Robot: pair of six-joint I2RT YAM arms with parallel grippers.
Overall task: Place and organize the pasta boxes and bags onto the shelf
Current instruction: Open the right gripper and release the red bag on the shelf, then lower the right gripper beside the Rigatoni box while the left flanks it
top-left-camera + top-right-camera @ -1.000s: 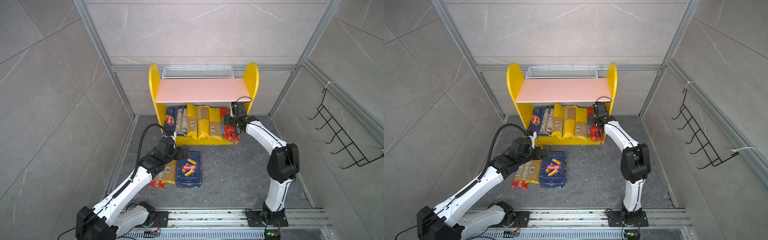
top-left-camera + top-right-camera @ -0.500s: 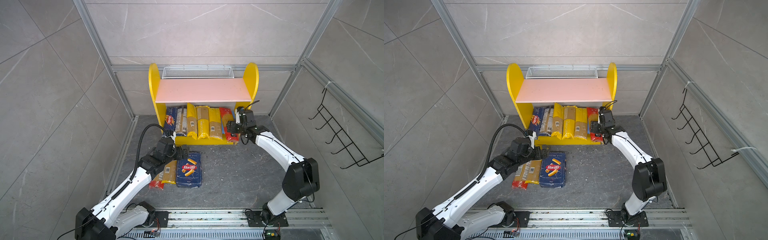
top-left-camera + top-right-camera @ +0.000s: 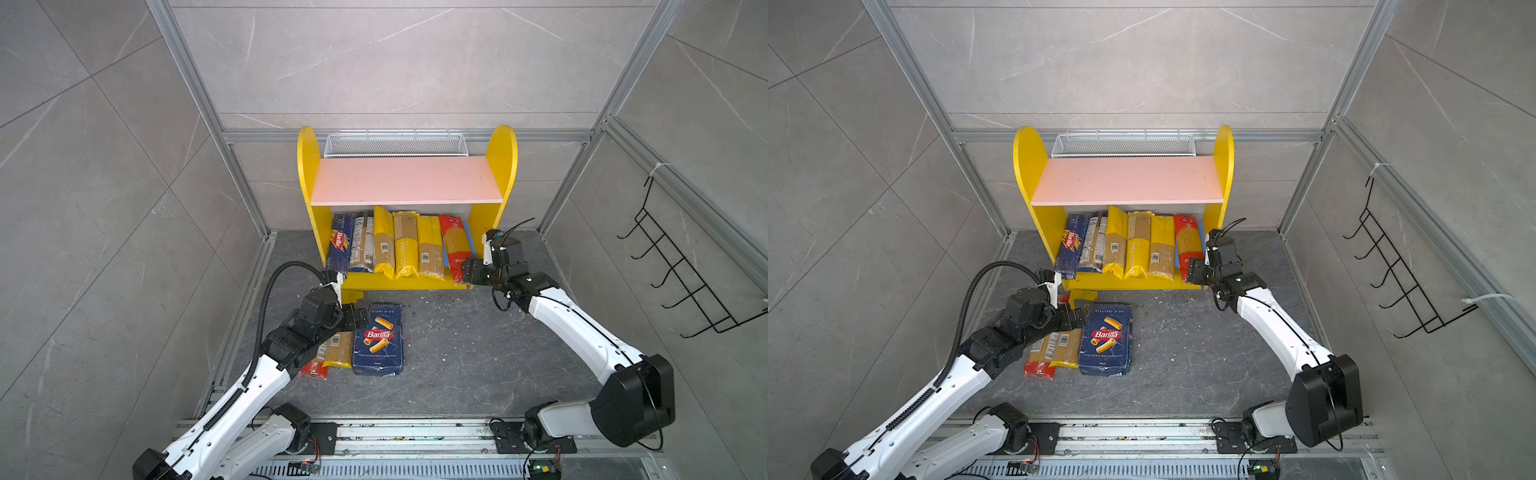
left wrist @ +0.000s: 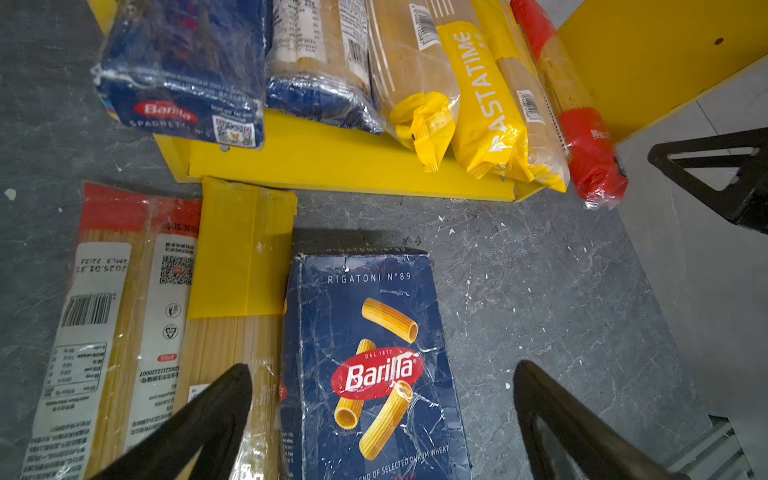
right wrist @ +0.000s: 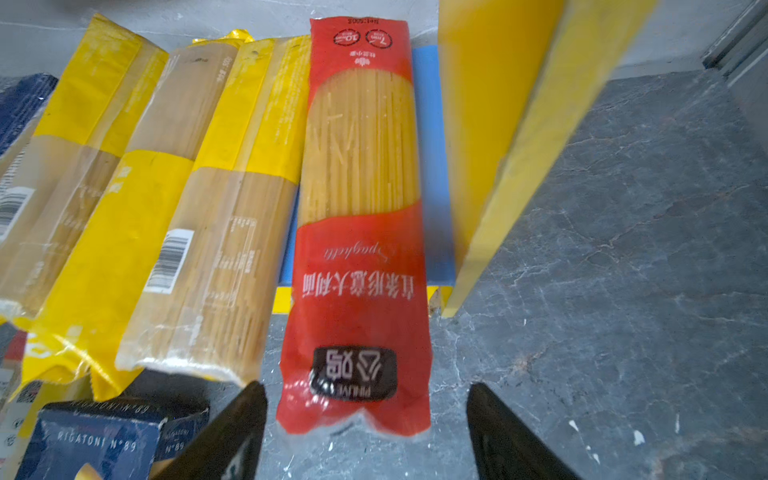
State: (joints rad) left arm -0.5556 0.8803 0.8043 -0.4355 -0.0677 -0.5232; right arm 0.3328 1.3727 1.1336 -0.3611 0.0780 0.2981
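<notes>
Red-ended floor bag (image 3: 312,369) lies mostly hidden under left arm (image 3: 266,376).

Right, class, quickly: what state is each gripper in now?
Left gripper: open, empty, over the rigatoni pack.
Right gripper: open, empty, straddling the red spaghetti bag's end.

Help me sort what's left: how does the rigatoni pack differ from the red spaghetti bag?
The rigatoni pack is wide and dark blue, the red spaghetti bag long and narrow. The pack lies on the floor, the bag on the shelf, overhanging its front. Neither is gripped.
</notes>
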